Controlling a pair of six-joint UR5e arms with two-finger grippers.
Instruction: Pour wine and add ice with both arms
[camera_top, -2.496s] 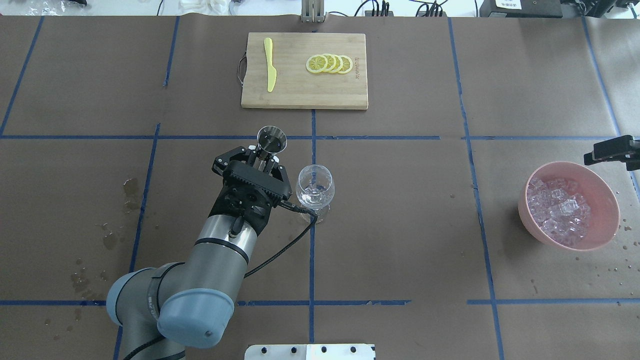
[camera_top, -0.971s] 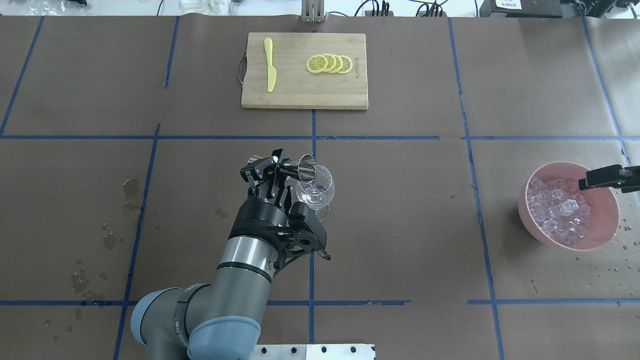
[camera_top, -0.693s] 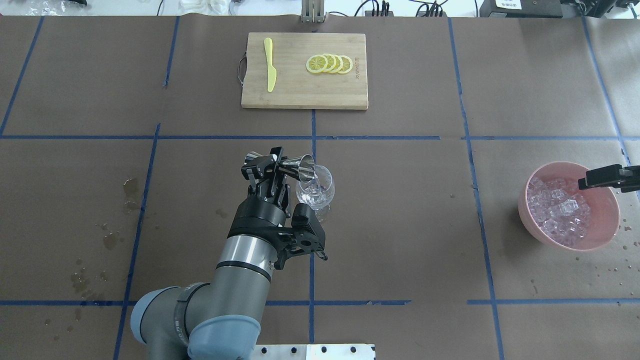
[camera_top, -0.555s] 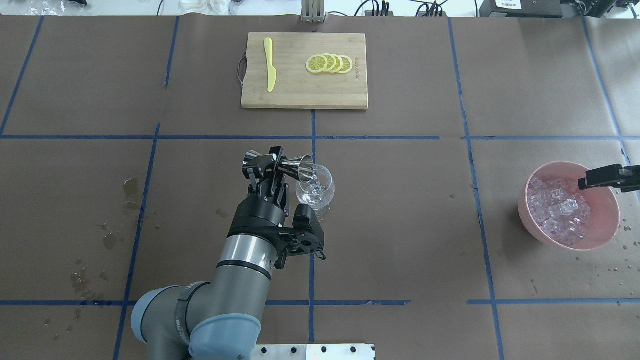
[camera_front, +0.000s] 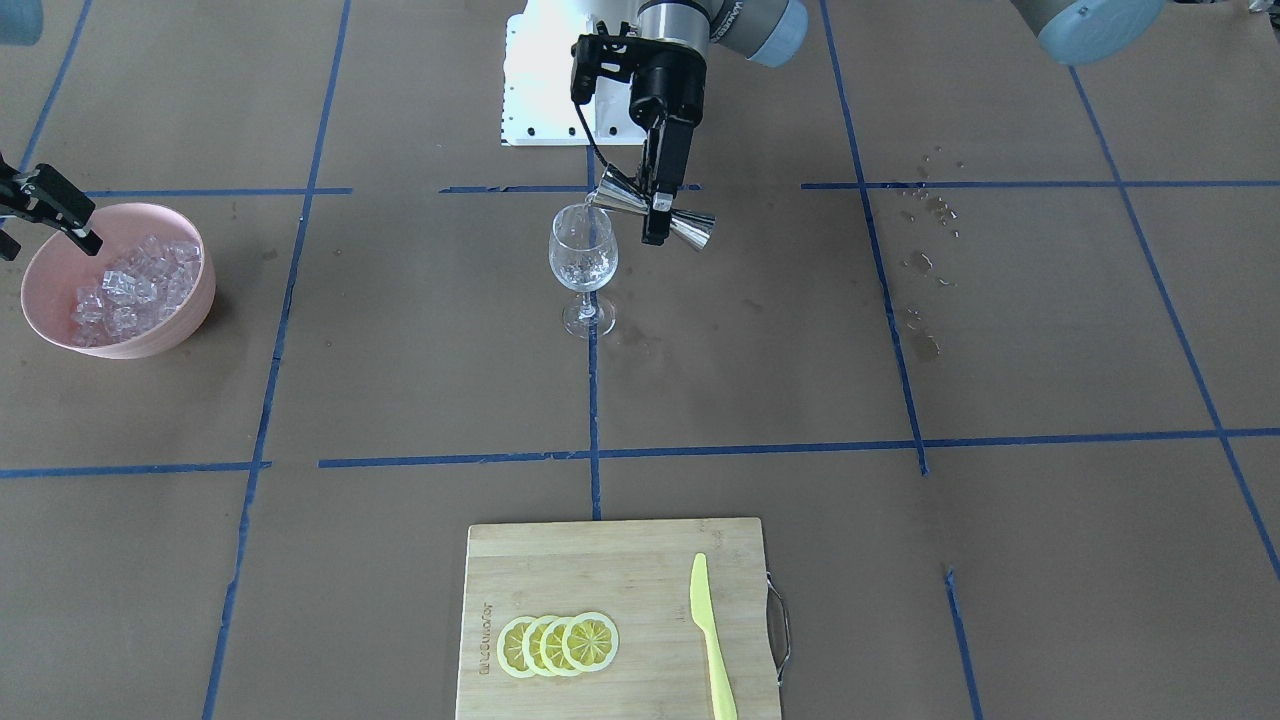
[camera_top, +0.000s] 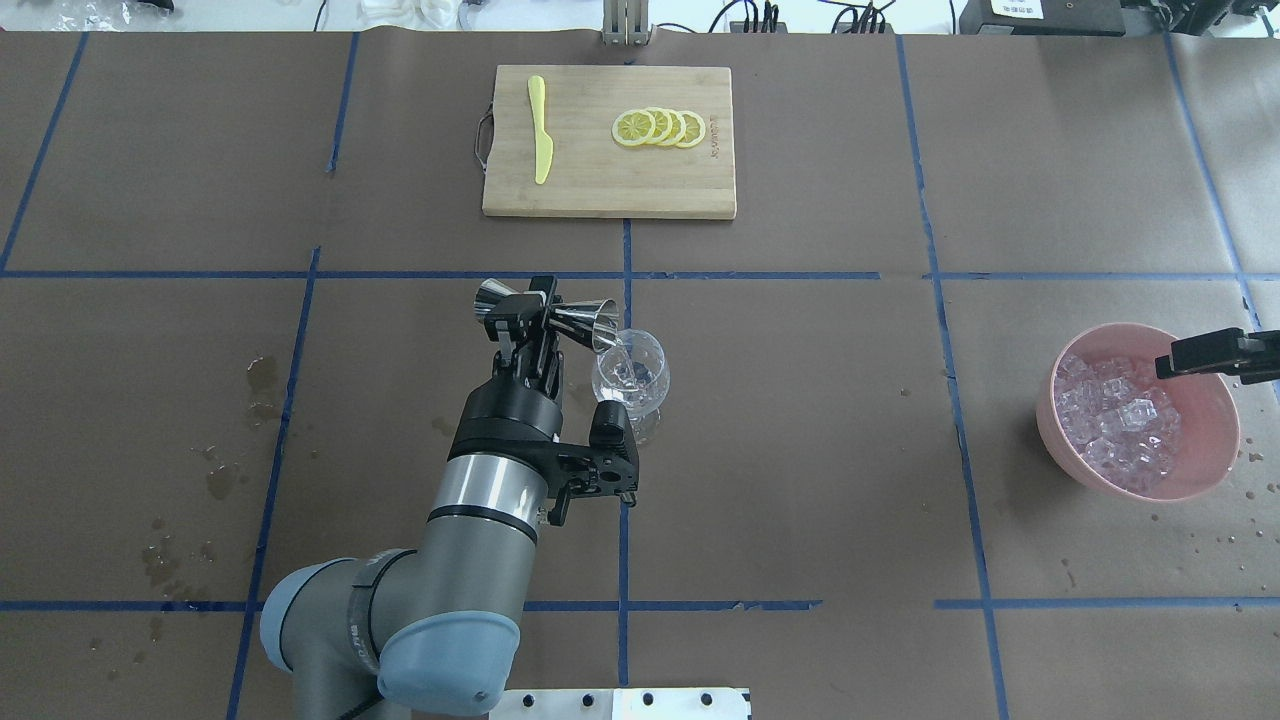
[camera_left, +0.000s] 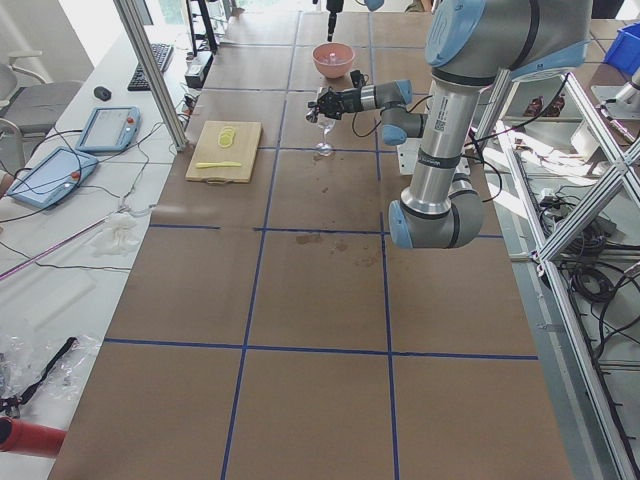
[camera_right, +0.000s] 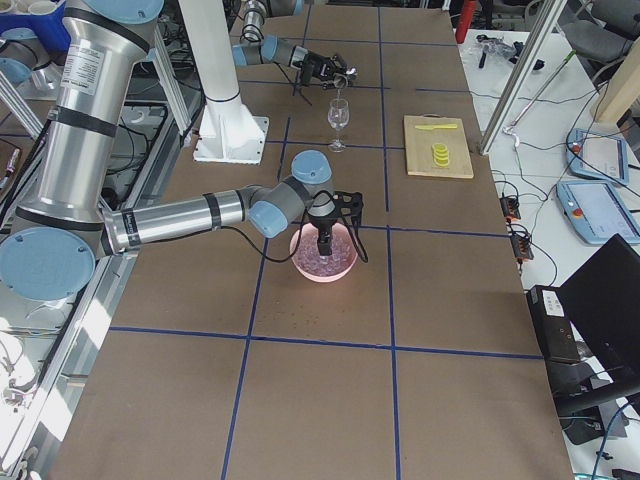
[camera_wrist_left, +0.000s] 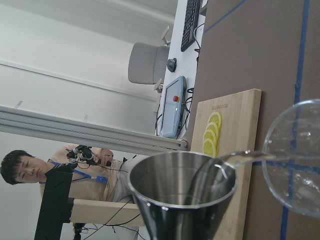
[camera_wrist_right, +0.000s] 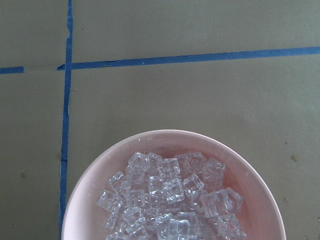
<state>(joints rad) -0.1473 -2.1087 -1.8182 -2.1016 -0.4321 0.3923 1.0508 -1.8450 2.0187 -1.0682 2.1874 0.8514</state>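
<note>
My left gripper (camera_top: 535, 315) is shut on a steel jigger (camera_top: 585, 322) and holds it on its side, its mouth at the rim of the clear wine glass (camera_top: 630, 375). In the left wrist view a thin clear stream runs from the jigger (camera_wrist_left: 182, 192) into the glass (camera_wrist_left: 295, 160). The glass (camera_front: 583, 255) stands upright at the table's middle with clear liquid in it. My right gripper (camera_top: 1215, 358) hovers over the pink bowl (camera_top: 1050, 420) of ice (camera_top: 1115, 415). Its fingers look spread and hold nothing. The right wrist view looks down on the ice (camera_wrist_right: 170, 195).
A bamboo cutting board (camera_top: 600, 180) lies at the far middle, with a yellow knife (camera_top: 541, 130) and lemon slices (camera_top: 660, 127) on it. Wet spots (camera_top: 262, 385) mark the brown paper on my left side. Blue tape lines cross the table.
The left gripper has turned the jigger from upright onto its side over the glass and shifted slightly farther away. The right gripper came down over the bowl, then stayed still.
</note>
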